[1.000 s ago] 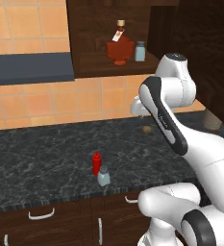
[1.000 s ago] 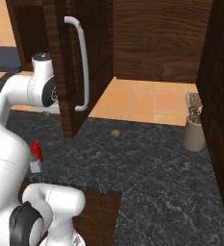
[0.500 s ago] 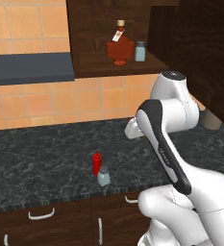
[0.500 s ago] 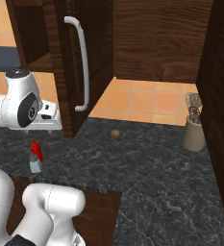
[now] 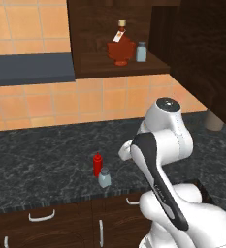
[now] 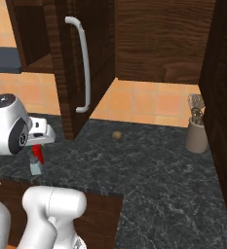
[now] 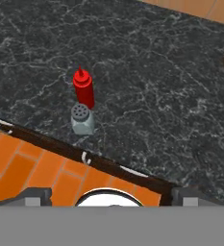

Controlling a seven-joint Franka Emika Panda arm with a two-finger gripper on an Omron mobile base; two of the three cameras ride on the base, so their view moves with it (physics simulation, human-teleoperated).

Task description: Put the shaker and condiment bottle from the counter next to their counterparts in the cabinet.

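Two task items stand just beside each other near the counter's [image 5: 46, 160] front edge: shaker [image 5: 104, 177] in front, condiment bottle [image 5: 97, 164] behind. The gripper [image 7: 111, 196] hovers above them, fingertips wide apart. Up in the cabinet [image 5: 92, 29], the flask [image 5: 120, 46] and second shaker [image 5: 141, 51] share the shelf.

Left base view: behind-left, facing the table [image 5: 46, 150] and open cabinet [image 5: 109, 68]. Right base view: behind-right, nearer the cabinet door. Hand view: close, looking down. All share the red bottle [image 7: 84, 87] and shaker [image 7: 82, 118].
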